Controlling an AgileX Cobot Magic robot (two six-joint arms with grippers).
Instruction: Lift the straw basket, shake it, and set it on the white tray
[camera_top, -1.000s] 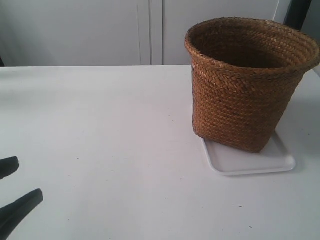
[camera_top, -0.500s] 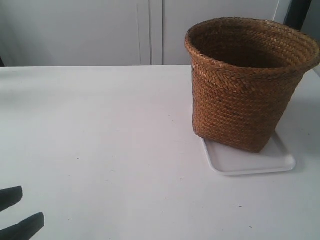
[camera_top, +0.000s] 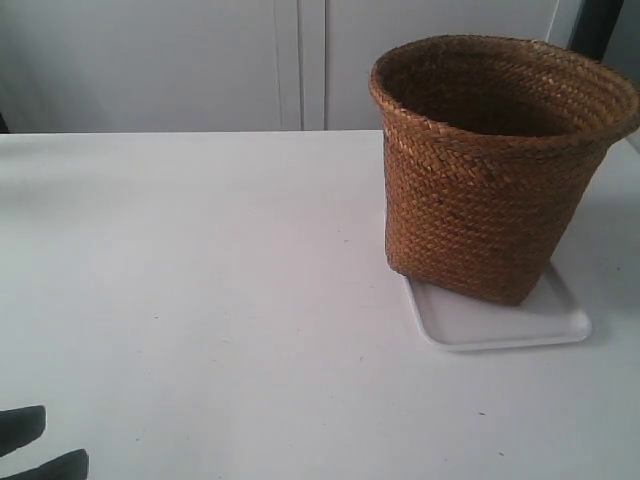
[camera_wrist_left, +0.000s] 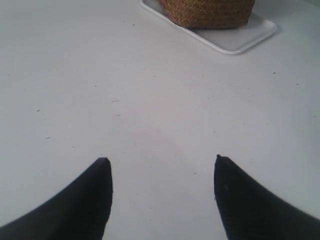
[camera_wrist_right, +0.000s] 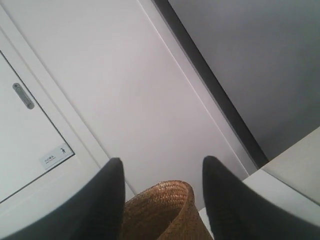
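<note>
The brown woven straw basket (camera_top: 495, 170) stands upright on the white tray (camera_top: 500, 325) at the exterior view's right, covering most of it. My left gripper (camera_top: 62, 438) shows only as two dark fingertips at that view's lower left corner, far from the basket. In the left wrist view the left gripper (camera_wrist_left: 162, 160) is open over bare table, with the basket's base (camera_wrist_left: 207, 12) and the tray (camera_wrist_left: 240, 40) well ahead. In the right wrist view the right gripper (camera_wrist_right: 162, 162) is open, and the basket's braided rim (camera_wrist_right: 160, 210) shows between its fingers, apart from them.
The white table (camera_top: 220, 280) stretches wide to the left of the tray. White cabinet doors (camera_top: 300, 60) stand behind the table's far edge. The right arm does not show in the exterior view.
The left gripper's fingertips have slid down toward the exterior view's lower left corner, farther out of view. Basket and tray have not moved.
</note>
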